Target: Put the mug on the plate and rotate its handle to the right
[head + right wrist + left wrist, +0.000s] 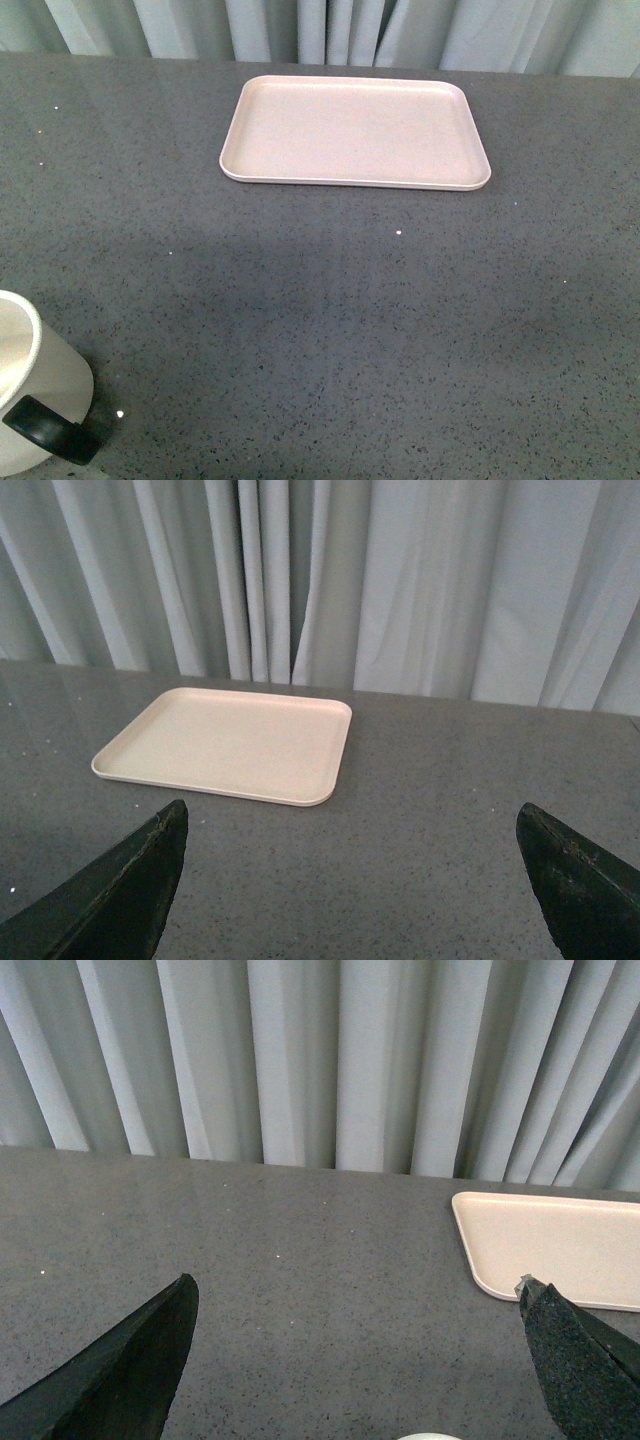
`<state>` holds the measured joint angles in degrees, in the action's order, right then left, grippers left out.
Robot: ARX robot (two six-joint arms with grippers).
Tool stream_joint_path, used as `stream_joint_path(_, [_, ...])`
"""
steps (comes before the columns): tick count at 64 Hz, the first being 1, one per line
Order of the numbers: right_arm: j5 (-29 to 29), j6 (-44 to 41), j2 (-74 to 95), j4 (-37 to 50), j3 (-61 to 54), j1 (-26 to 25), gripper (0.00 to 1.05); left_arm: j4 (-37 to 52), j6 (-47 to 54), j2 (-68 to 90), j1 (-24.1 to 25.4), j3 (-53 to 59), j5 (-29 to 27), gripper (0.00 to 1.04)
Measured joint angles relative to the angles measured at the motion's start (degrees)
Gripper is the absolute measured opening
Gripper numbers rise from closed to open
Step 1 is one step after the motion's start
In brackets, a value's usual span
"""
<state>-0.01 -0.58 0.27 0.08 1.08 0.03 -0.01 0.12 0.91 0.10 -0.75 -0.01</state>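
Pink-beige, the plate (355, 130) lies bare at the upper centre of the front view, on the grey table (350, 320). The mug (35, 385) stands on the table in the lower left corner, well apart from the plate and cut off by the frame edge, its handle (50, 430) on the near side. The left gripper (355, 1282) and right gripper (351, 808) are both spread wide, with nothing between the fingers. I judge the task at its first step, the grasp not yet made. Next, the left gripper, likely nearer the mug, would need to come down around it, close, and carry it up and right to the plate.
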Motion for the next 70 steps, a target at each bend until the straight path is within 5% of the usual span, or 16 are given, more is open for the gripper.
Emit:
stream_joint_path(39, [0.00,0.00,0.00,0.00,0.00,0.00,0.96,-1.57,-0.52,0.90,0.26,-0.46,1.05,0.96])
stream_joint_path(47, [-0.02,0.00,0.00,0.00,0.00,0.02,0.96,-21.33,-3.30,17.51,4.35,-11.65,10.47,0.95])
stream_joint_path(60, [0.00,0.00,0.00,0.00,0.00,0.00,0.96,-14.84,6.38,37.35,13.42,-19.74,14.73,0.95])
stream_joint_path(70, [0.00,0.00,0.00,0.00,0.00,0.00,0.96,-12.70,13.22,47.36,16.00,-22.32,16.33,0.96])
